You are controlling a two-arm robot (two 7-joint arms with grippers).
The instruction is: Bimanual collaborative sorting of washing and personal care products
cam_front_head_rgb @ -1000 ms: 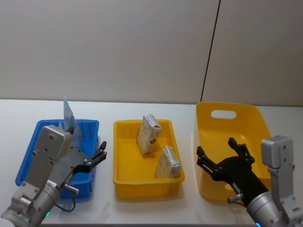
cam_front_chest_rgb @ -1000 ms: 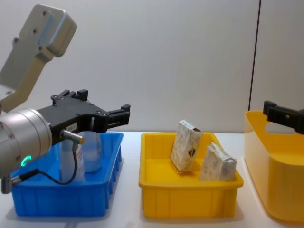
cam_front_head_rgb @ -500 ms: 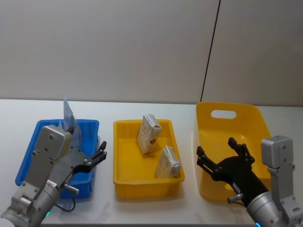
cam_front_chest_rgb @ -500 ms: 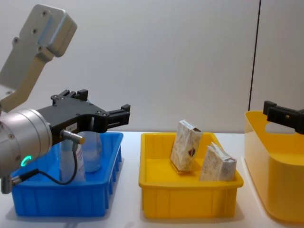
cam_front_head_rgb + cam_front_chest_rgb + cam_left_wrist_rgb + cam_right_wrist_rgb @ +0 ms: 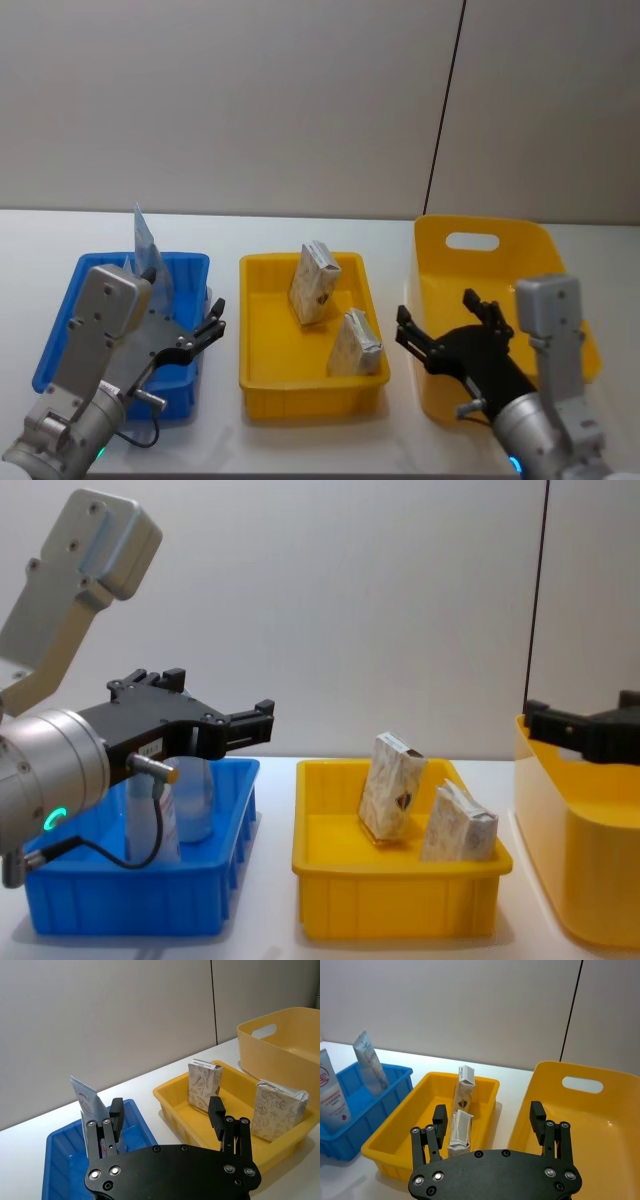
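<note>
Where the beige packs (image 5: 315, 283) lie: yellow tray (image 5: 300, 400), between both tools.
Left tool (image 5: 212, 322): spread wide, empty, held over blue tray (image 5: 60, 330).
Right tool (image 5: 435, 310): spread wide, empty, seemingly at yellow bin (image 5: 530, 262) rim.

Left gripper (image 5: 215, 318) and its arm blanket the near side of the blue tray (image 5: 62, 320), hiding the bases of the tubes (image 5: 147, 245). From the chest, the tubes sit half-masked behind that gripper, and the right gripper (image 5: 575, 725) runs off the right edge.

2 packs (image 5: 316, 283), seemingly 2 tubes (image 5: 368, 1062), 3 trays (image 5: 310, 388).
</note>
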